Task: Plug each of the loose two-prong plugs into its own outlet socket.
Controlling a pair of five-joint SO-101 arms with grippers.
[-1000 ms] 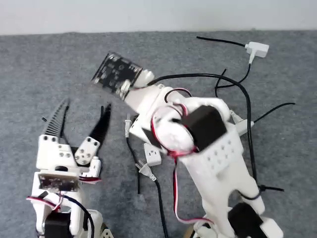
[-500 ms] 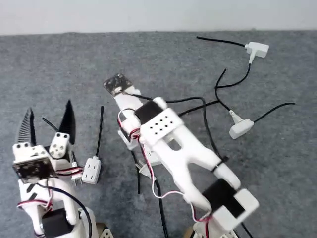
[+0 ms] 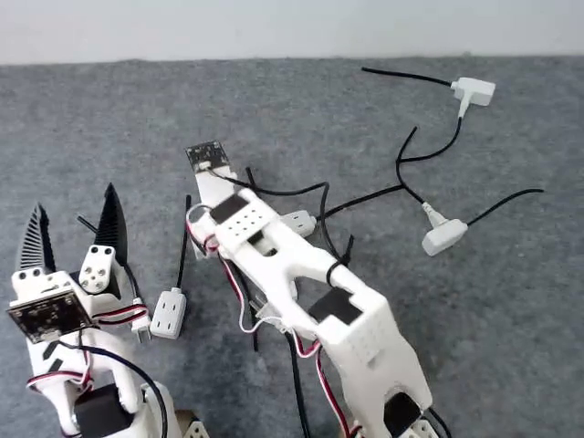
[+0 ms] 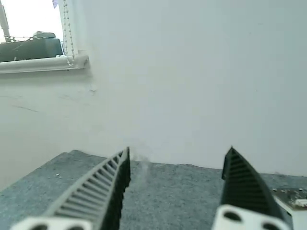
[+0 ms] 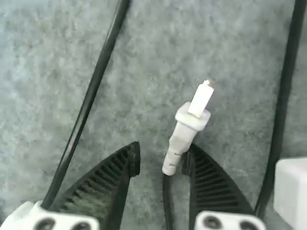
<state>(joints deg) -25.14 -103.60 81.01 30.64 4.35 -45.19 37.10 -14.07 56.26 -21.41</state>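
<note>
A white two-prong plug (image 5: pixel 191 120) on a black cord lies on the grey carpet between my right gripper's (image 5: pixel 161 148) open fingers, closer to one finger (image 5: pixel 207 178), prongs pointing away. In the high view the right arm (image 3: pixel 274 255) stretches low across the middle of the mat, and its gripper end is under the wrist board (image 3: pixel 205 157). My left gripper (image 3: pixel 75 203) is raised at the near left, open and empty (image 4: pixel 178 152), facing the wall. A white outlet socket (image 3: pixel 169 313) lies beside it. Another socket (image 3: pixel 297 221) lies by the right arm.
Black cords (image 3: pixel 401 173) loop over the right half of the mat. They end in a white socket piece (image 3: pixel 445 236) and a white adapter (image 3: pixel 474 89) at the far right. A black cord (image 5: pixel 96 86) and a white block (image 5: pixel 291 188) flank the plug.
The right arm has dropped and stretched out low toward the left-centre of the mat. The left arm has pulled back to the near left, uncovering the socket beside it.
</note>
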